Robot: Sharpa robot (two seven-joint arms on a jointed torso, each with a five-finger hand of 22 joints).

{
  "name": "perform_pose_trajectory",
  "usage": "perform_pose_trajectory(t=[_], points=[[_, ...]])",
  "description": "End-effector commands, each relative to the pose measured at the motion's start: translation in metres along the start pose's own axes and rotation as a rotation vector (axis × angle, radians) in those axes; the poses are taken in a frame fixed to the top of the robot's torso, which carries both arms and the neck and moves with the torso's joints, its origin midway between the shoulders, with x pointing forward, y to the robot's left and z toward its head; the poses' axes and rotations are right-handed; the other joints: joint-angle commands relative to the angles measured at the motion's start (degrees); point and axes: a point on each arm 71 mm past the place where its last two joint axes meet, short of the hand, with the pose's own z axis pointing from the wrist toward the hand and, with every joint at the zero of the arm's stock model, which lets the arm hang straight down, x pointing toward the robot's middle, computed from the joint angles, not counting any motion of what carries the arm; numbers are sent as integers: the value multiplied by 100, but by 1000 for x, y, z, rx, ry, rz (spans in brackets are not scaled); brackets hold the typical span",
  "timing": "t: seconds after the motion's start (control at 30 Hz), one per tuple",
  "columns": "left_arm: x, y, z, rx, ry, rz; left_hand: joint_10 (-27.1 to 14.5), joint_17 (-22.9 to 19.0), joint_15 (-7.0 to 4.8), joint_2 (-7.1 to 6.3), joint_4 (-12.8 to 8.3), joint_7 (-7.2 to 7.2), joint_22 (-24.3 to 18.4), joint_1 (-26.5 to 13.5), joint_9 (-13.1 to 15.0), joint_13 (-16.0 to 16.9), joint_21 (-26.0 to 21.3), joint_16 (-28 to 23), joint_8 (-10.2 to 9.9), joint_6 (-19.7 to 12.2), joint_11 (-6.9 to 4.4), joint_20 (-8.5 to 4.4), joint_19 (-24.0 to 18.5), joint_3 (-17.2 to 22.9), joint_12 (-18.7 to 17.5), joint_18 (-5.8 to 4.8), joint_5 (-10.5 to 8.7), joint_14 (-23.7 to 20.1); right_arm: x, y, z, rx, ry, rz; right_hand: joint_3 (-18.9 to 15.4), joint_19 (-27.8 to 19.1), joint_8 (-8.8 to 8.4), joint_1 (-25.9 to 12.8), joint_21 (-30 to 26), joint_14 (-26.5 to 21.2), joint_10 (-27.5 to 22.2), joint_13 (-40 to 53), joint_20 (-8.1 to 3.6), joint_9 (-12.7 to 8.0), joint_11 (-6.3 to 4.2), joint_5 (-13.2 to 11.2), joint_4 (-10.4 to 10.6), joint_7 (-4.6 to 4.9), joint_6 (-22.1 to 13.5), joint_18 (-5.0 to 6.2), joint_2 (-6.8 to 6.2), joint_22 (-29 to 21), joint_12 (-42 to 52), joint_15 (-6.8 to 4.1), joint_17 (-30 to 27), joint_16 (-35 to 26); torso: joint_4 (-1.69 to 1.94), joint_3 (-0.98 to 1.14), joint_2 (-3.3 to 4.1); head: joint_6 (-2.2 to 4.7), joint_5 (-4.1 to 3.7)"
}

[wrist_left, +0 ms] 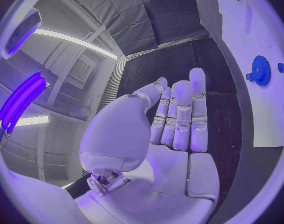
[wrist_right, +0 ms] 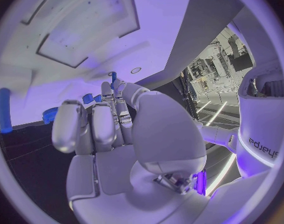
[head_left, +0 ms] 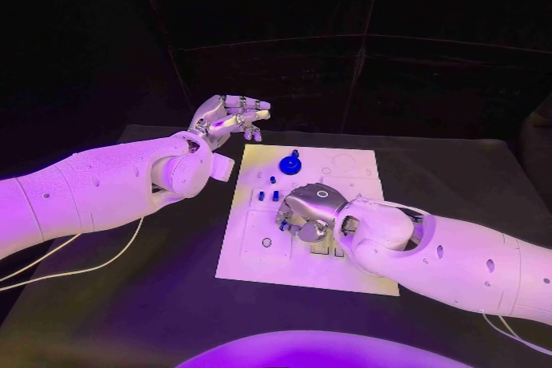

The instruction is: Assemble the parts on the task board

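Black worktop [head_left: 138, 304] is carrying the white task board [head_left: 259, 260], where the right hand [head_left: 309, 212] is curling over small blue parts [head_left: 266, 195] at mid-board, grip unclear, while the empty, spread left hand [head_left: 230, 116] is hovering at ten o'clock from the blue gear [head_left: 291, 164].

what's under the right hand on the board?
The silver right hand hangs over the middle of the white task board. The right wrist view shows small blue parts by its fingertips; whether it pinches one is unclear. The board beneath its palm is covered.
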Motion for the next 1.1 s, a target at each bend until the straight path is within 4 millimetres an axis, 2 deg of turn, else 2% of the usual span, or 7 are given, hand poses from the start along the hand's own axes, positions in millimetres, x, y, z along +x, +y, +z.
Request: perform_pose_trajectory(t=[0.03,0.83,0.97,1.1], points=[[1,-1,1,6,6,-7,-53,-9,8,15,-6,2,-10,-50,-6,8,-12,10,28,-33,-6,-2,34,-36,32,30,18,-14,1,0,1,0,8,-18,37,17,-18,-44,18,199,-10,7,22,1,40,31,-10,41,-2,6,-22,-8,-25,2,-7,31,3,-1,0,-6,-2],[1,-1,1,-2,12,-10,-62,-21,6,21,-11,0,-17,-35,-6,11,-21,10,34,-37,-8,-2,38,-43,47,32,18,-18,6,5,5,26,27,-77,45,7,-16,-50,6,193,-6,10,24,1,38,40,-18,39,0,11,-23,-31,-26,3,-38,15,9,-5,-3,-38,6],[1,-1,1,-3,12,-10,-62,-21,6,21,-11,0,-17,-35,-6,11,-21,10,34,-37,-8,-2,38,-43,47,32,18,-18,7,6,5,22,42,-80,15,1,-15,-108,1,189,0,15,28,2,38,40,-19,38,1,13,-67,-37,-30,6,-47,15,4,-3,-4,-34,10],[1,0,1,-4,12,-10,-62,-21,6,21,-11,0,-17,-35,-6,11,-21,10,34,-37,-8,-2,38,-43,47,32,18,-18,7,5,6,29,37,-70,-92,-21,-48,-277,-22,177,-73,6,40,-17,62,128,36,58,-95,19,-167,-75,-80,26,-79,5,3,-4,-4,-36,7]])
